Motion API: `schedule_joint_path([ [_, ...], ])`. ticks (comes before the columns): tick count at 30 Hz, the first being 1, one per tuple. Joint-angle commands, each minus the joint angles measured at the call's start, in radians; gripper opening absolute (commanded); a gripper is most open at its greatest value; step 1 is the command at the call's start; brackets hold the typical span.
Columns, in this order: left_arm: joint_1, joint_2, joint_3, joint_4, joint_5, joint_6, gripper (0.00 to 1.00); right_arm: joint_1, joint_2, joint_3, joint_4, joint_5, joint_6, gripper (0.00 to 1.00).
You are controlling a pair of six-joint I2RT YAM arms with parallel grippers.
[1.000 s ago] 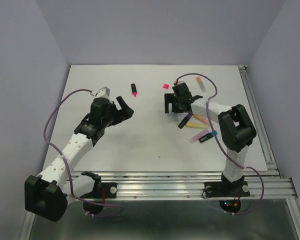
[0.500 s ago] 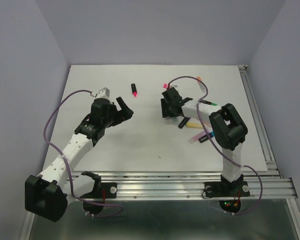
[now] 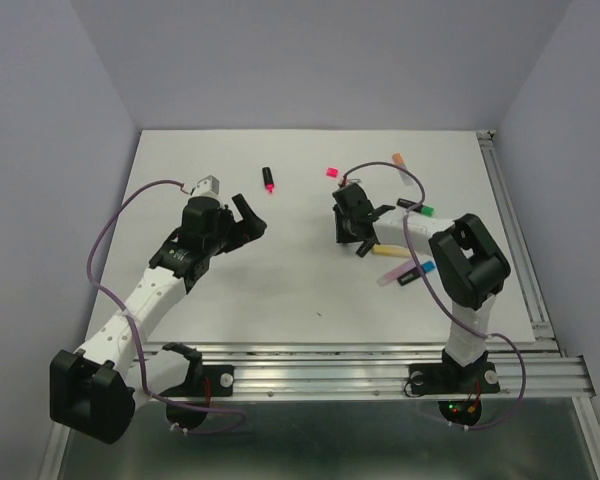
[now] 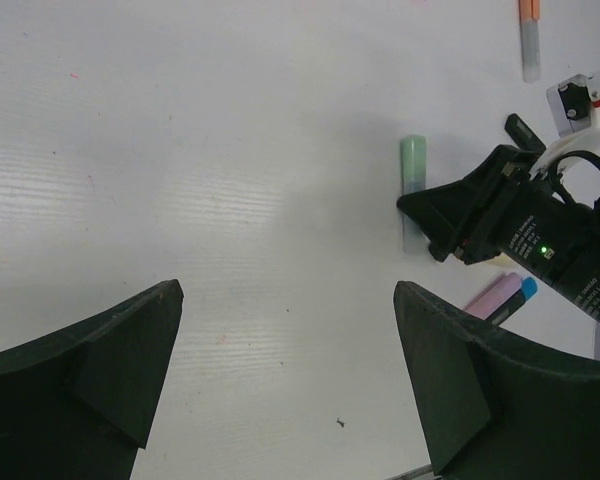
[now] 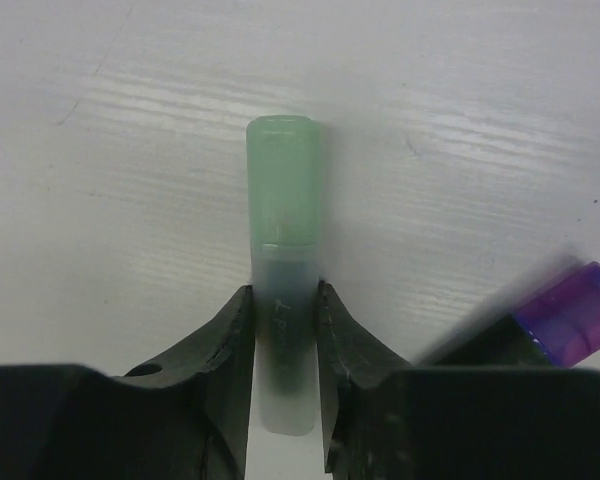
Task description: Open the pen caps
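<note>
White table (image 3: 280, 290), lilac walls. Right gripper (image 5: 283, 300) is clamped on the green pen (image 5: 282, 262), with the fingers (image 5: 235, 335) pinching its clear barrel. The pen looks to lie flat on the table.

Right wrist view: the pen's long axis runs 6–12. The green cap (image 5: 282, 180) is at the 12 end, seated and fully clear of the jaws. A purple-capped pen (image 5: 570, 315) sits near at 4 o'clock, not touching.

Left gripper (image 4: 288, 300) is wide open and empty. From its camera the green pen is at 1 o'clock, well apart, axis 12–6 with the cap at the 12 end. The right gripper covers the middle, coming in from 3.

Top view: the left gripper is at 9 o'clock of the right one, with bare table between them.

My read: the barrel is secured and the cap not yet pulled. The left arm is the only free one, so it crosses toward 3, straddles the cap across the axis and pulls along it. The risk is the smooth barrel sliding in the right grip.
</note>
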Motion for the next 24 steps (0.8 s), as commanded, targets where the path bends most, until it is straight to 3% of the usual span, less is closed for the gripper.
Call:
schedule_joint_path([
  [1, -0.013, -0.010, 0.008, 0.024, 0.016, -0.003, 0.99, 0.017, -0.056, -0.095, 0.041, -0.142, -0.026, 0.03],
  [7, -0.091, -0.007, -0.001, 0.099, 0.028, -0.036, 0.99, 0.072, -0.250, -0.225, 0.263, -0.403, -0.044, 0.01],
  [12, -0.165, 0.045, 0.016, 0.139, 0.007, -0.075, 0.99, 0.134, -0.418, -0.391, 0.490, -0.494, 0.038, 0.01],
  [20, -0.248, 0.108, 0.057, 0.186, -0.033, -0.105, 0.97, 0.157, -0.530, -0.413, 0.538, -0.564, 0.087, 0.01],
  [24, -0.269, 0.108, 0.028, 0.248, -0.036, -0.145, 0.83, 0.160, -0.542, -0.408, 0.526, -0.577, 0.089, 0.01],
])
